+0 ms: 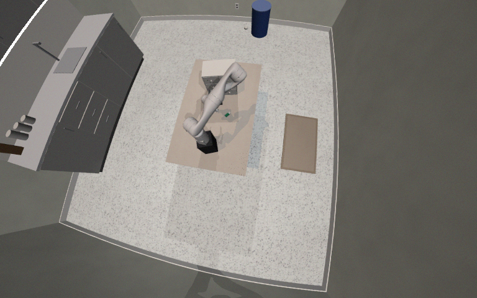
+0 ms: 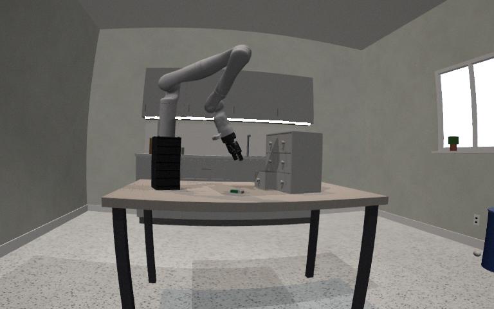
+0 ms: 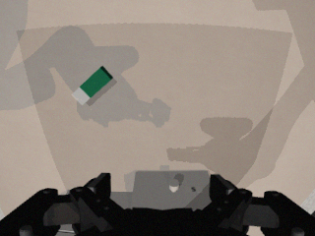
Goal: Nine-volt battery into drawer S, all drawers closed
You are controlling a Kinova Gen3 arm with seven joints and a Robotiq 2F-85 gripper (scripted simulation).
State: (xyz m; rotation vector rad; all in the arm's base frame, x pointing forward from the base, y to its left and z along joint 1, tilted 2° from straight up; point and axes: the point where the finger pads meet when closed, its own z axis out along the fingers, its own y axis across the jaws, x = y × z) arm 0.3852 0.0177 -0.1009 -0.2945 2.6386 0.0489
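The nine-volt battery (image 3: 94, 85), green with a white end, lies flat on the table; it also shows in the overhead view (image 1: 227, 114) and the side view (image 2: 237, 190). The small grey chest (image 2: 292, 161) (image 1: 219, 75) stands at the table's far end, partly hidden by my arm from above. Its bottom drawer (image 2: 260, 179) sticks out a little from the front. In the wrist view a grey drawer part with a knob (image 3: 172, 187) lies just before my fingers. My gripper (image 2: 238, 156) hangs open and empty in the air between battery and chest, fingers spread wide (image 3: 157, 205). I cannot read the drawer marks.
My black base block (image 2: 166, 162) stands on the table's left part. A blue barrel (image 1: 261, 18) and a brown mat (image 1: 299, 143) are on the floor, away from the table. Kitchen cabinets (image 1: 81, 102) line the wall.
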